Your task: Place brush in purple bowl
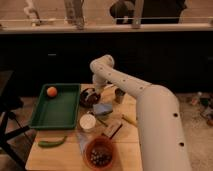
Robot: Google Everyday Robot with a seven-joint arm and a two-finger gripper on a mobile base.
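1. Table (55, 157) of pale wood, crowded with small items, in front of a dark counter.
2. A thick white robot arm (150, 115) rises from the near right, bends at the far side of the table, and turns downward.
3. The gripper (96, 88) hangs at the far edge of the purple bowl (88, 99), just above it. It is closed; whether it is holding anything cannot be told.
4. The purple bowl sits at the far end of the table, just right of a green tray (52, 126) holding an orange ball (52, 91).
5. The brush cannot be picked out with certainty. A brown oblong object (112, 129) lies nearer, right of a white cup (88, 121).
6. A blue object (102, 108) lies between the purple bowl and the white cup.
7. An orange bowl (87, 150) stands at the near edge, with a green vegetable (52, 143) to its left.
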